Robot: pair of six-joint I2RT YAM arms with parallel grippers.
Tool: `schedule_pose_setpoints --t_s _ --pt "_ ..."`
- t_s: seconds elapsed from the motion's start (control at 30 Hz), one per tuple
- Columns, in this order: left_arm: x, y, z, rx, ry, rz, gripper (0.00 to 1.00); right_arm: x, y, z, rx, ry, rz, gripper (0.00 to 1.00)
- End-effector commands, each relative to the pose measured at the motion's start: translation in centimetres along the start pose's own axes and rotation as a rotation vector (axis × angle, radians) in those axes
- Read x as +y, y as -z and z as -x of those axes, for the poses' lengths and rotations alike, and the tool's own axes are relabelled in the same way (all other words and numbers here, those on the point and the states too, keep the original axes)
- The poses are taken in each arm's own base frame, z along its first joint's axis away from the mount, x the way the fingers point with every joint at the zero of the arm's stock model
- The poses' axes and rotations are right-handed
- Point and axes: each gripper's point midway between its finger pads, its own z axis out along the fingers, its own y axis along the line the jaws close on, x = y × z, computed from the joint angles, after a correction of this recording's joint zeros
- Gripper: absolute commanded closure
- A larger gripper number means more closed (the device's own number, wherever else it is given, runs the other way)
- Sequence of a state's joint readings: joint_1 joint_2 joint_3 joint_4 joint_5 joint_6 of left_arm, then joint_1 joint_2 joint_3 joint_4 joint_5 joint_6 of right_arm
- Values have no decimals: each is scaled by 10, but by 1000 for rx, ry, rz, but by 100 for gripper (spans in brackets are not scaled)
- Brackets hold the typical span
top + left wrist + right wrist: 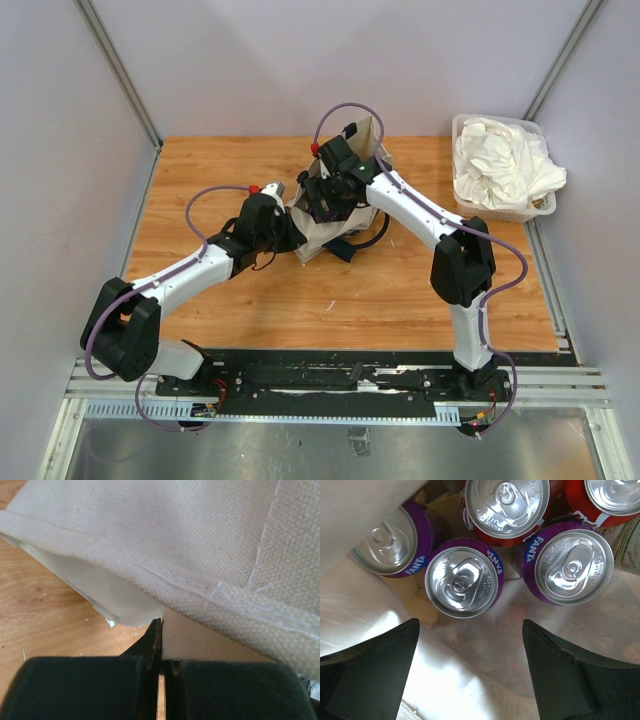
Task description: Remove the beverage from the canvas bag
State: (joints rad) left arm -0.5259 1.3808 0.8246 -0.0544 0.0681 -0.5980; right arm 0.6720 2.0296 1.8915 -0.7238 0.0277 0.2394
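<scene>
**A:** One wooden surface (400,290) under everything, yes? What sits on it?

**B:** Biggest is the canvas bag (366,138), cream, standing around the middle, nearer the far edge than the near one. Its mouth is open upward, and its navy handle (352,246) spills toward the near edge. Both arms meet at it.

**A:** And at the far right corner?

**B:** A clear tub (495,212), well apart from the bag, heaped with white cloths (505,160).

**A:** Where is the drink?

**B:** Inside the bag, at the bottom: three purple Fanta cans (462,582) and two red cans (507,505). All are upright and close together, tabs lying flat.

**A:** The fingers?

**B:** The right fingers (370,675) are down in the bag's mouth, spread wide above the cans and gripping nothing. The left fingers (150,647) are at the bag's left side, well above the surface, pressed nearly together with only a sliver between them. Their tips touch a fold of the canvas, but whether any cloth is pinched I cannot tell.
</scene>
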Motion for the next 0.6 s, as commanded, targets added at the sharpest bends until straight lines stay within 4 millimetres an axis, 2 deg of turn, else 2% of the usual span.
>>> schedule_pose_setpoints --t_s 0.0,0.4,0.57 --pt "48 9 -51 168 -26 164 99 -3 -9 -1 18 -23 -9 15" --pt "50 8 -56 183 -30 161 99 12 -34 2 10 -77 52 15" --pt "48 9 -53 177 -28 157 100 15 -52 4 12 -84 55 19"
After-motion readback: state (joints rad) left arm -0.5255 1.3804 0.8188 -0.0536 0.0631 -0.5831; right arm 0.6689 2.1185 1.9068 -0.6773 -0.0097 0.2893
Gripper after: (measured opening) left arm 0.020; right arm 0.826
